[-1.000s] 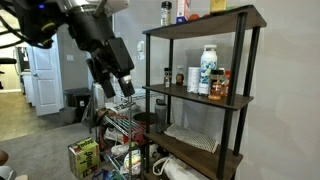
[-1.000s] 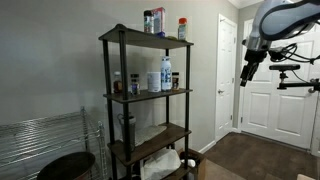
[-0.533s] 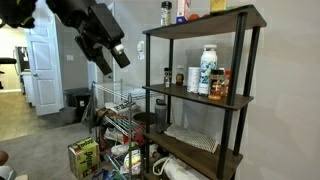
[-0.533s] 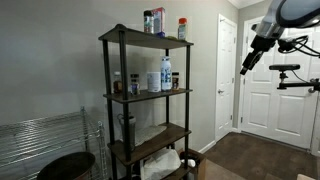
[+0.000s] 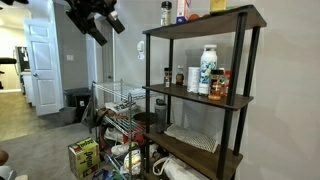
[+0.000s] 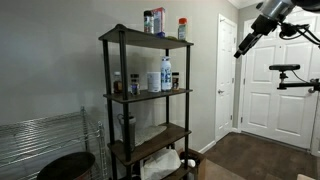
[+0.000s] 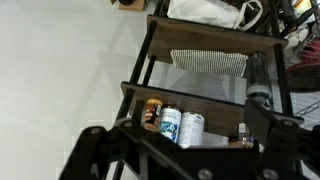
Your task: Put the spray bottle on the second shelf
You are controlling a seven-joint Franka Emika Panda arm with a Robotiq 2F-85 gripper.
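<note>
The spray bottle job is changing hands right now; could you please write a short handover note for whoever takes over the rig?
Gripper: open and empty, raised high, well away from the second shelf.
Spray bottle: standing upright on the second shelf, beside the tall white bottle.
Done: the placement looks complete.
Left: nothing obvious; perhaps just confirm that the bottle stands steady.

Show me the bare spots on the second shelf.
On the second shelf, bare board lies between the red-capped jar and the end post, and a narrower strip beside the small dark bottle at the other end. The middle, around the tall white bottle, is crowded.
</note>
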